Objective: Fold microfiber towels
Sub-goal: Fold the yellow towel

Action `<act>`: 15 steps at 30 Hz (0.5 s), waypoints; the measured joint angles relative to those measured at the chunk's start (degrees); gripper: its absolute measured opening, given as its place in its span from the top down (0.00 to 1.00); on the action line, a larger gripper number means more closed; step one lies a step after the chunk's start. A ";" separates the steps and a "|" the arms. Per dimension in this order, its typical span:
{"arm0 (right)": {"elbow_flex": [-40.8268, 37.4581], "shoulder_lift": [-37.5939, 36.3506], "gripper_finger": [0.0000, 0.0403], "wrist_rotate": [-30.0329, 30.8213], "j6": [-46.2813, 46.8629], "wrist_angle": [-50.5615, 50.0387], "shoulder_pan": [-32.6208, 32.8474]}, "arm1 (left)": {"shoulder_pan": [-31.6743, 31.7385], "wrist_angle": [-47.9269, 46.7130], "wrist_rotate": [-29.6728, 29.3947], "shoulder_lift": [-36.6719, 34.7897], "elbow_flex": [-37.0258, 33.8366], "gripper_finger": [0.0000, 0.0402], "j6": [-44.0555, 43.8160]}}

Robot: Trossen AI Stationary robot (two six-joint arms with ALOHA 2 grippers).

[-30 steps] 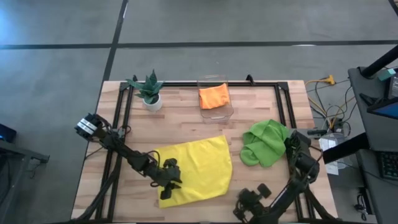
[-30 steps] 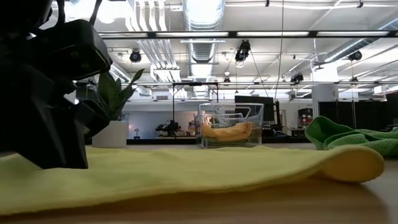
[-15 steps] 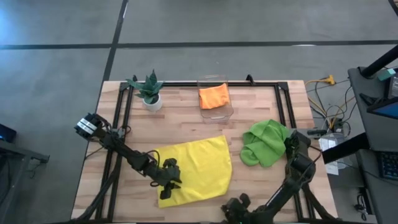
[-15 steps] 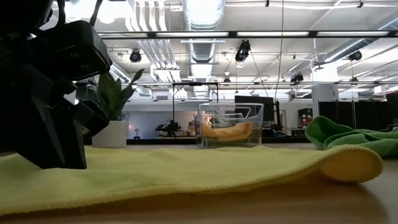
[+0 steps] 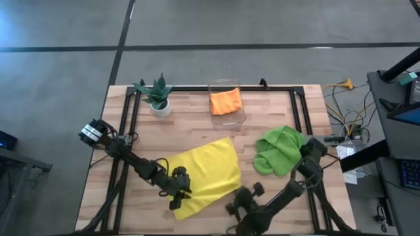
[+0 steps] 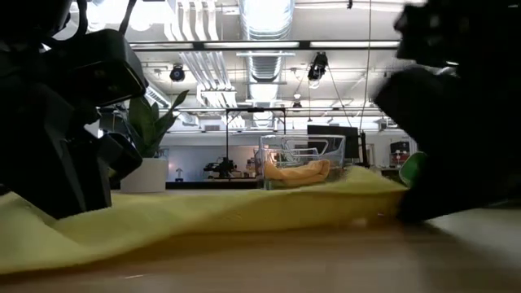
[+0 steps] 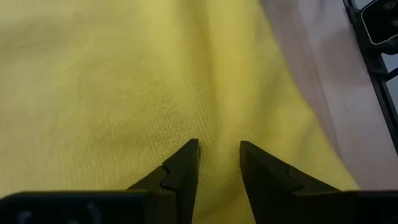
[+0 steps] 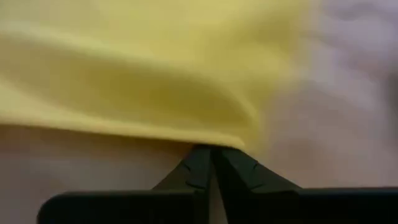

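Note:
The yellow towel (image 5: pixel 203 172) lies spread on the wooden table (image 5: pixel 275 196), toward its near side. My left gripper (image 5: pixel 178 193) is down on the towel near its near left corner, with cloth filling the gap between its fingers (image 7: pixel 219 149). At the towel's near right corner, my right gripper (image 5: pixel 236 198) is shut against the edge (image 8: pixel 211 152). A crumpled heap of lime green towel (image 5: pixel 279 149) sits to the right. Inside the clear bin (image 5: pixel 228 115) at the far side is the orange towel (image 5: pixel 226 101). My left gripper slants down onto the yellow towel close to its near left corner (image 7: pixel 217 134). Cloth stands between the two fingertips (image 7: pixel 186 155), and faint creases run toward them. The towel around them lies on the table. My right gripper pushes the towel's near right edge (image 8: pixel 214 142) with its shut fingertips, slanting down from the table's near right. That end (image 6: pixel 370 183) is raised off the table, and the cloth sags slack toward the left gripper.
A small potted plant (image 5: pixel 159 96) stands at the far left. A black frame (image 5: pixel 298 105) runs along the far edge and down both sides. Bare wood shows between the yellow towel and the bin.
My right gripper has swung toward the table's left along the near edge, dropped, rolled, and pushed against the yellow towel's near right corner. That corner has come up and shifted inward, and the towel's rolled right end has been pushed in. The left part stayed put.

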 joint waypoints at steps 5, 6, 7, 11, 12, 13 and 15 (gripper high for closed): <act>-0.44 -0.73 0.98 -11.46 2.96 -17.10 1.70 | 0.02 -0.09 0.49 0.00 -0.02 0.74 0.02; -0.54 -0.74 0.98 -13.99 4.23 -20.15 2.35 | 0.02 -0.09 0.50 0.00 -0.04 0.74 0.02; -0.69 -0.82 0.98 -16.31 5.79 -22.83 3.09 | 0.02 -0.09 0.52 0.00 -0.04 0.74 0.02; -0.80 -3.67 0.98 -16.98 6.50 -23.56 5.72 | 0.02 -0.08 0.55 0.00 -0.04 0.74 0.02; -0.78 -4.80 0.98 -16.50 7.12 -22.77 6.26 | 0.02 -0.03 0.57 -0.06 -0.05 0.74 0.02; -0.66 -6.01 0.98 -16.16 7.75 -21.75 6.76 | 0.02 0.00 0.59 -0.43 -0.09 0.74 0.03; -0.38 -8.40 0.98 -14.64 8.10 -18.23 7.52 | 0.02 -0.10 0.75 -1.74 0.01 0.74 0.17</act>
